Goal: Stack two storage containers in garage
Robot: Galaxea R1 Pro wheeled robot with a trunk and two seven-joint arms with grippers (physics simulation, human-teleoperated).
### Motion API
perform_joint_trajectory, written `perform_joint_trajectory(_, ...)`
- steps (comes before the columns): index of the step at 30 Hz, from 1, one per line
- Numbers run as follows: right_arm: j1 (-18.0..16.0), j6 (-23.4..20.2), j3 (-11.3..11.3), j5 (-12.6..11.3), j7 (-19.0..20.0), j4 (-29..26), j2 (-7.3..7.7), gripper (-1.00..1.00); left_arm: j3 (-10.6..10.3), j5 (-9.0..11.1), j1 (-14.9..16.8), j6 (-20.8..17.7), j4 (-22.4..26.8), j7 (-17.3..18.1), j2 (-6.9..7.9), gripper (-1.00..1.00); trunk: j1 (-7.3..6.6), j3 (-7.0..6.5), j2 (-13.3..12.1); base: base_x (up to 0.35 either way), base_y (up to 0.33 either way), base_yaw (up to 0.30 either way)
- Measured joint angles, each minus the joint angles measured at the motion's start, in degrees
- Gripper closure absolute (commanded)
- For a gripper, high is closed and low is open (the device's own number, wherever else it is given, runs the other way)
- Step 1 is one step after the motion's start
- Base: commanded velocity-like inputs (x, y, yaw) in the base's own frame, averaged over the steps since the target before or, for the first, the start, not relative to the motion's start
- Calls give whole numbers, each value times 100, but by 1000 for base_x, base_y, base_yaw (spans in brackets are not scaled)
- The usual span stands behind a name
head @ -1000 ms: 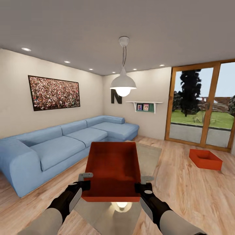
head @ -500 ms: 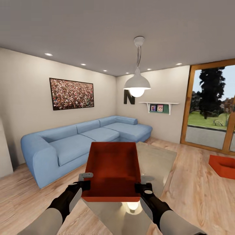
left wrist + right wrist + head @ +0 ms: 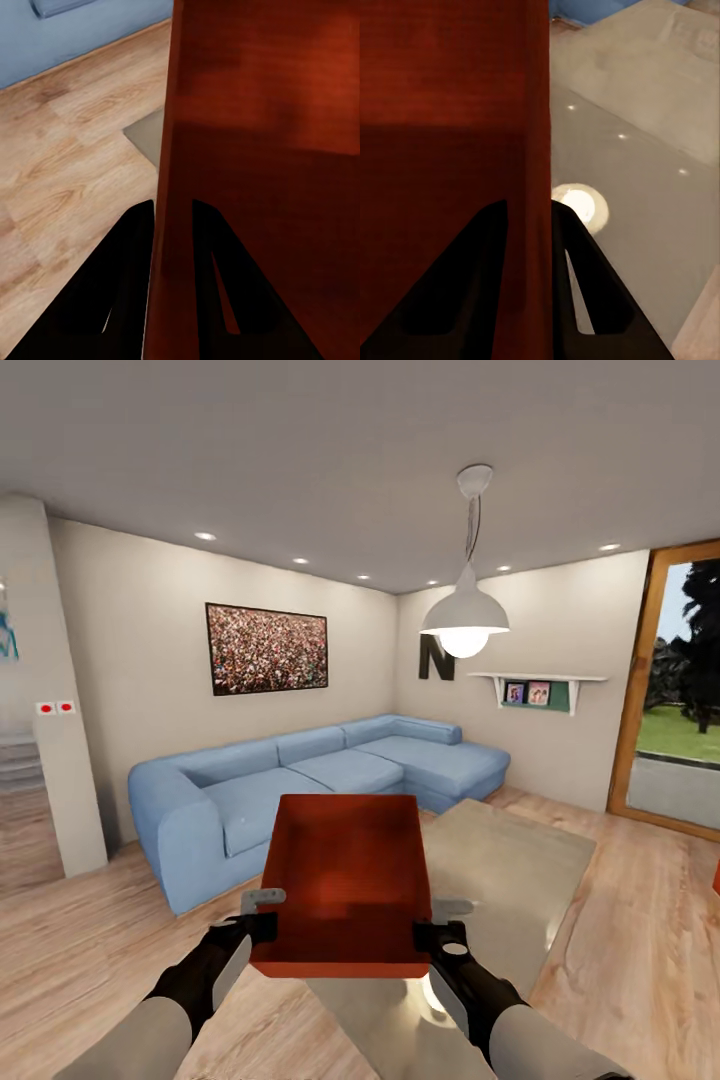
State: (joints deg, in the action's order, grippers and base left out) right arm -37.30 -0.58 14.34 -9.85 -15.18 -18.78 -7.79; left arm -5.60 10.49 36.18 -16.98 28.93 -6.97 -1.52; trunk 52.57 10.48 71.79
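The view has swung left since earlier; one storage container (image 3: 347, 880) hangs before the sofa (image 3: 300, 780), two pincers, left pincer (image 3: 262, 925) and right pincer (image 3: 432, 932), clenched on its walls.

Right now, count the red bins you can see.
1 for certain: the bin gripped by its side walls between the left pincer and right pincer. A red sliver at the head view's right edge may be a second.

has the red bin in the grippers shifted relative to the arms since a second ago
No. The red bin sits the same between the left gripper and right gripper; only the camera turned left, sliding the sofa rightward.
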Motion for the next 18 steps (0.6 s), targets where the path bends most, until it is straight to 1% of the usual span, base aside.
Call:
perform_joint_trajectory(13, 0, 1, 3, -5, 1, 1, 1, 100, -2, 3, 0, 0, 0, -4, -1, 100, 0, 25, 0, 0, 0, 261)
perform_joint_trajectory(15, 0, 2, 4, -5, -7, 1, -4, 100, -1, 3, 0, 1, 0, 7, 6, 100, 0, 34, 0, 0, 0, 147)
perform_joint_trajectory(18, 0, -4, 2, 3, -17, -2, -12, 100, -1, 10, 0, 2, -3, 20, 15, 100, 0, 40, 0, 0, 0, 53)
